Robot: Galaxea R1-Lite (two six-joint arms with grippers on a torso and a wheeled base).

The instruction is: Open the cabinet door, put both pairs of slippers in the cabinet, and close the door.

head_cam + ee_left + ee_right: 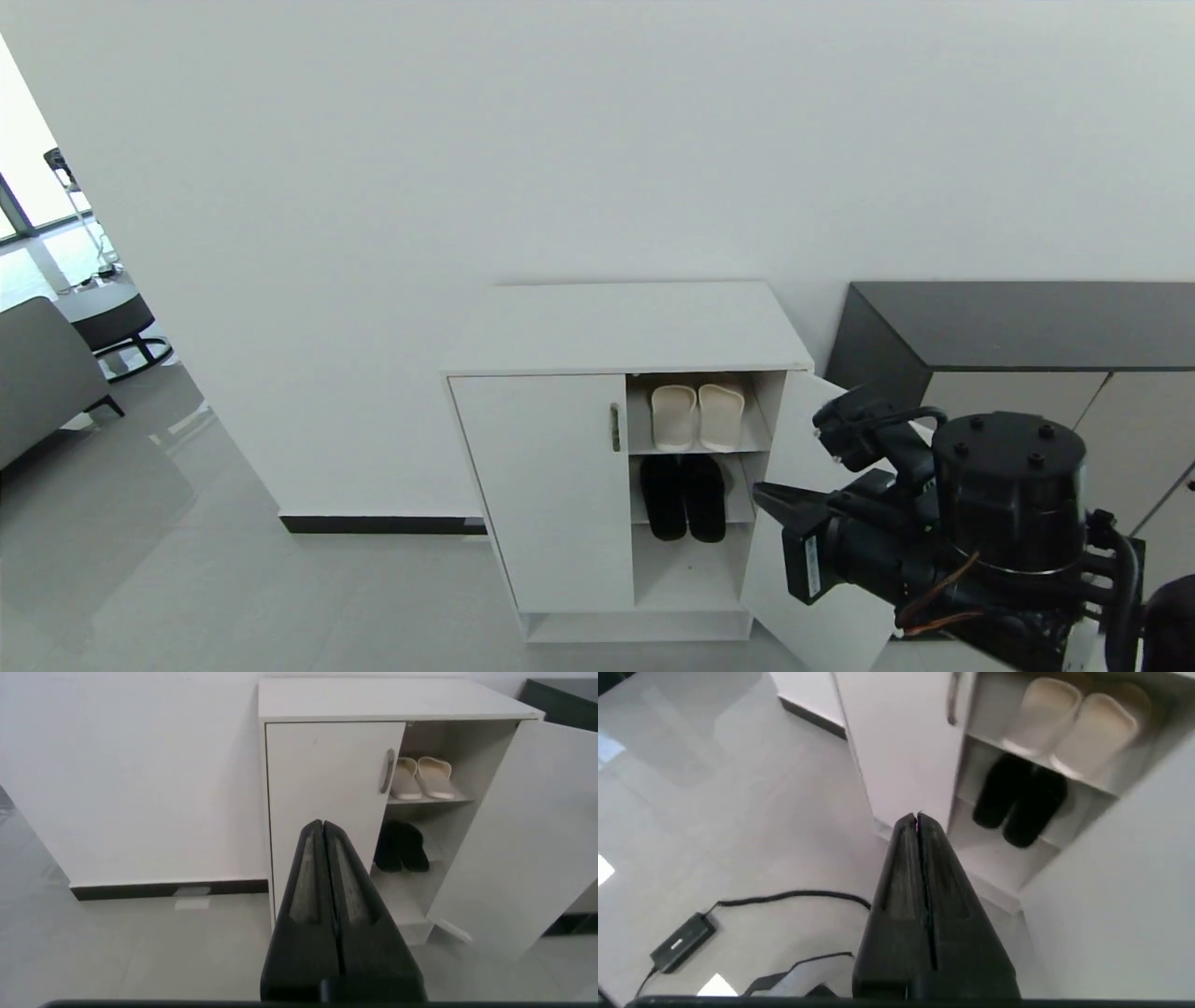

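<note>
The cabinet [616, 327] stands against the far wall with its left door [546, 485] shut and its right door [551, 831] swung wide toward the near right. Both pairs are already inside. The cream pair [697, 415] is on the top shelf and the black pair [683, 497] is on the shelf below, so shutting the door looks like the step left.

The first risk is the door itself. The right gripper [761, 492], jaws pressed together and empty, sits near the door's inner face, on the cabinet side. I cannot tell whether it touches the panel. A closing push has to come from the outer face. Swinging the arm round the free edge could knock the door wider, toward the dark sideboard [1018, 322] on the right. A closed tip on a smooth panel may also skid off, or shove so hard that the door bounces back.

The black pair's heels seem to overhang their shelf. If so, the door could catch on them and stay ajar.

The left gripper [323, 826], jaws also closed on nothing, hangs well back, facing the left door.

A cable [766, 901] lies on the near floor and could snag if the robot rolls.
</note>
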